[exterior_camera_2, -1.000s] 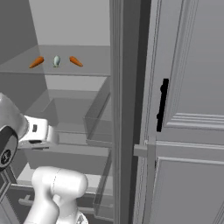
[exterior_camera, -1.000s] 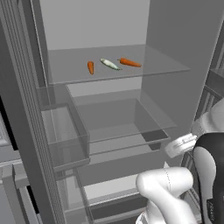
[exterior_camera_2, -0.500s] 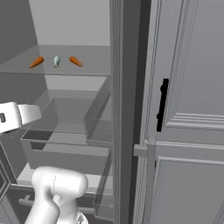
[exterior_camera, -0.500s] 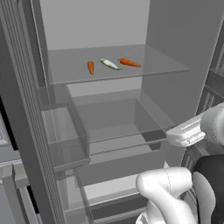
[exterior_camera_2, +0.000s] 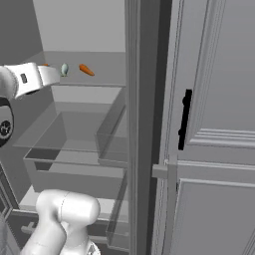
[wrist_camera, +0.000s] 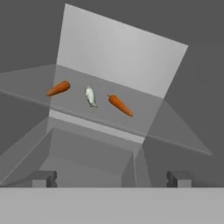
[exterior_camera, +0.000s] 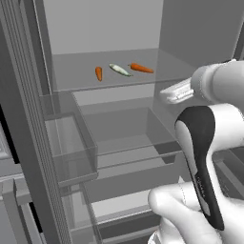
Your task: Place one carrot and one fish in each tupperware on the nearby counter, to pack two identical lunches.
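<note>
Two orange carrots and a pale fish between them lie on the glass shelf of an open fridge. In the left base view the fish sits between a carrot and a second carrot. My gripper is open and empty, facing the shelf from in front and a little above it, well short of the food. The gripper hangs at the shelf's right front, and in the right base view the gripper partly covers one carrot. The tupperware and the counter are out of view.
A clear drawer sits under the glass shelf. Clear door bins stand at the left on the open door. A grey panelled door with a black handle closes off the right side, with a vertical frame beside it.
The arm has lifted the hand from beside the drawer up to the height of the glass shelf. The jaws have stayed open. The food has not moved.
</note>
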{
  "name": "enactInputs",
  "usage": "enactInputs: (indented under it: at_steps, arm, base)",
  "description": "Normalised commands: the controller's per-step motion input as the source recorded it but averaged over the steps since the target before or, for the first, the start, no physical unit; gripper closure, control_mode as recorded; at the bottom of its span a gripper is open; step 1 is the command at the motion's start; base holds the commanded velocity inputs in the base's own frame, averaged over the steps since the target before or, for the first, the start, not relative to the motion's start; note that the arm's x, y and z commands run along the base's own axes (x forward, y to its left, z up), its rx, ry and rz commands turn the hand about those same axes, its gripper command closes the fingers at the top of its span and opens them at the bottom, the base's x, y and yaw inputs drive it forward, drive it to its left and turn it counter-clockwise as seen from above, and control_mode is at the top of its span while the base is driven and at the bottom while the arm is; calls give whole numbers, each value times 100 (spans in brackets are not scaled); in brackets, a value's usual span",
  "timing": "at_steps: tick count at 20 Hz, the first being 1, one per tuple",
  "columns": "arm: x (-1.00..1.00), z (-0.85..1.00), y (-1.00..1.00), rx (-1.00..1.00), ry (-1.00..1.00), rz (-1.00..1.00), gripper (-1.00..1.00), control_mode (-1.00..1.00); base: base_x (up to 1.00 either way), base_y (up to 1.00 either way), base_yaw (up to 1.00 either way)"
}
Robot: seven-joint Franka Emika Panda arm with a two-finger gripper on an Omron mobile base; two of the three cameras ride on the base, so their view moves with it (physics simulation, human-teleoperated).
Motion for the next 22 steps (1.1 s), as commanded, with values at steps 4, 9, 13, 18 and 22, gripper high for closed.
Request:
enactInputs:
  at_steps: [4,9,13,18,22]
  arm:
    - [100,1,10,1,10,-4,-100,-100]
    - [100,0,3,3,15,-2,-100,-100]
    - [100,0,0,5,22,-1,-100,-100]
    - [100,-23,1,4,13,-1,-100,-100]
    - [100,-53,1,0,2,1,-100,-100]
  base:
    - [0,0,0]
    - [0,0,0]
    - [0,0,0]
    - [0,0,0]
    - [0,0,0]
